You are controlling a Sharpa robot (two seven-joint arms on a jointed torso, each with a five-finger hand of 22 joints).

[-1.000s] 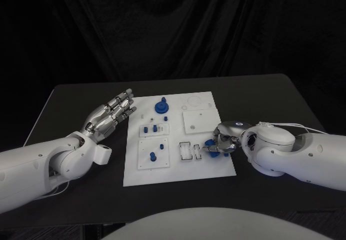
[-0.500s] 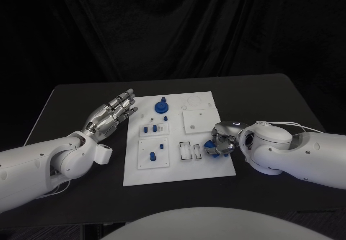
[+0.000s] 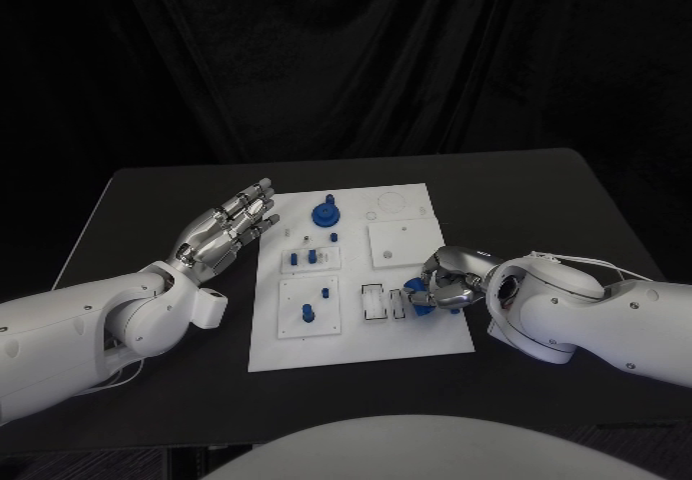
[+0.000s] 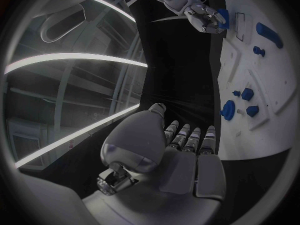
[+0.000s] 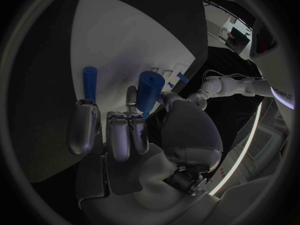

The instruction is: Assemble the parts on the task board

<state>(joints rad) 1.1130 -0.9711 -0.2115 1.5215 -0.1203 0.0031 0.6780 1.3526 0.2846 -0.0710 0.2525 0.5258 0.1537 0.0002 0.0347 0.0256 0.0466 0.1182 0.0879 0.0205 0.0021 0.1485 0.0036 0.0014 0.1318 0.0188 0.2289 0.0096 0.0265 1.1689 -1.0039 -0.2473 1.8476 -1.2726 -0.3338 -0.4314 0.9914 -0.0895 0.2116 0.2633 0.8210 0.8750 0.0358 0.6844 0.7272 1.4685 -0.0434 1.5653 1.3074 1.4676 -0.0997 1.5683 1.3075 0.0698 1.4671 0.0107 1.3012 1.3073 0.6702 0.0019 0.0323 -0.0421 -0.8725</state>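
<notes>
White task board (image 3: pixel 408 340), right hand (image 3: pixel 440 283) gripping blue part (image 5: pixel 149 92), left hand (image 3: pixel 228 228) spread wide beside it

no readable text, labels, brands or numbers on task board (image 3: pixel 418 340), parts or arms.

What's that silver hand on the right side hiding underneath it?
The right hand grips a blue part over the task board, beside its rectangular slots. A second blue part lies by its fingers. The board directly beneath the hand is covered.
</notes>
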